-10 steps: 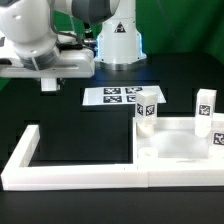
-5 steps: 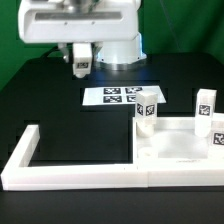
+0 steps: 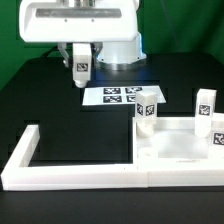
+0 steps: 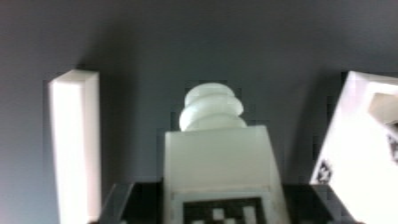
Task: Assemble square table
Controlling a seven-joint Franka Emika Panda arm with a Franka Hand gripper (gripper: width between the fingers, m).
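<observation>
the gripper [image 3: 79,68] is clamping one leg block [image 4: 217,150] above the bare black table. in front of the marker board, the square table [image 3: 180,140] is carrying two legs; remaining legs are pending.

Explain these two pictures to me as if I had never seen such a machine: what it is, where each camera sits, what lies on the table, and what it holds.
The white machine is a robot arm; its gripper has two jaws shut on a small white table leg. One camera watches from outside, the other rides on the wrist and looks down past that leg. On the black table lie the square tabletop with two more legs standing on it, an L-shaped white border wall and the marker board.
</observation>
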